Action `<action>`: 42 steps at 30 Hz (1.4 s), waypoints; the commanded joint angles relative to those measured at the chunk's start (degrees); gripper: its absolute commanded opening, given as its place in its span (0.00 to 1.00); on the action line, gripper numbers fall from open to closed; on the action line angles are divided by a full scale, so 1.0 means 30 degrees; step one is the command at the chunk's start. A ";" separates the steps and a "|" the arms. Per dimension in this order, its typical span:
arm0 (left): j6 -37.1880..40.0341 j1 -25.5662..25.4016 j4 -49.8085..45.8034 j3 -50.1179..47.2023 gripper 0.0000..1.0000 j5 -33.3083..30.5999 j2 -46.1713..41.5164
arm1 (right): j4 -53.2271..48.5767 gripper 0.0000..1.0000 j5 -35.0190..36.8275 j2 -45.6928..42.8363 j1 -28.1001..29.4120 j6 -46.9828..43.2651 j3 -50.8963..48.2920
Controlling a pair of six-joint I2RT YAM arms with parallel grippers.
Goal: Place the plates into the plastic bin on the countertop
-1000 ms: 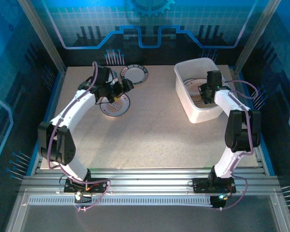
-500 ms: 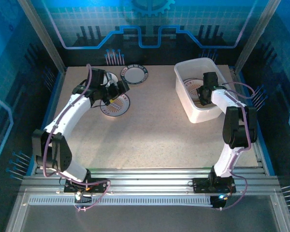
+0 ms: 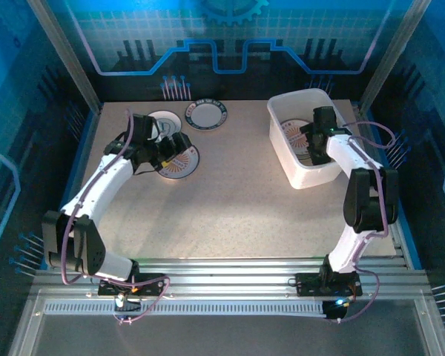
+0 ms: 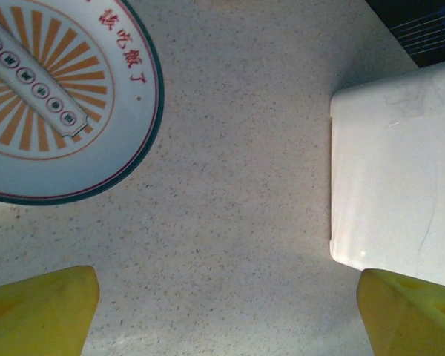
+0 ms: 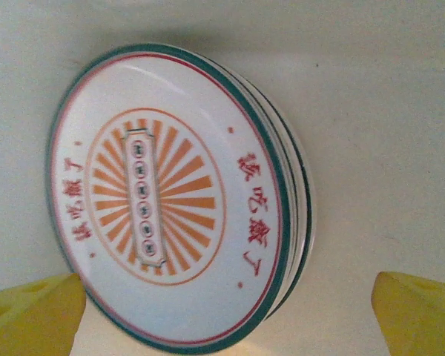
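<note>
The work cell is enclosed by blue printed panels. The back panel (image 3: 133, 44) carries a pale grid, a gear motif (image 3: 233, 7) at top centre and a light-blue stepped outline (image 3: 222, 53) above dark block shapes. Angled metal posts stand at the left rear corner (image 3: 63, 52) and the right rear corner (image 3: 397, 48). The side panels, left (image 3: 15, 148) and right (image 3: 437, 148), are darker blue with pale line work. The tabletop (image 3: 230, 215) is beige and speckled, framed by blue edges (image 3: 80, 159). Slotted aluminium rails (image 3: 230, 271) run along its near side, with a white perforated strip (image 3: 222, 305) in front of them. Lighting has a blue cast.
</note>
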 commanded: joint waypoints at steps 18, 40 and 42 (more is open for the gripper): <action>-0.0575 0.2937 0.2163 -0.3578 0.91 0.0410 0.0725 | 0.0694 1.00 -0.3138 -0.8595 0.0933 -0.7290 -0.2292; -0.1177 0.3601 0.5499 -0.2979 0.83 -0.0110 0.5968 | 0.0838 0.89 -0.4394 -0.9256 0.5185 -1.0044 -0.2790; -0.1315 0.3630 0.5785 -0.2982 0.82 -0.0044 0.6353 | 0.0884 0.89 -0.4385 -0.9234 0.5186 -1.0101 -0.2789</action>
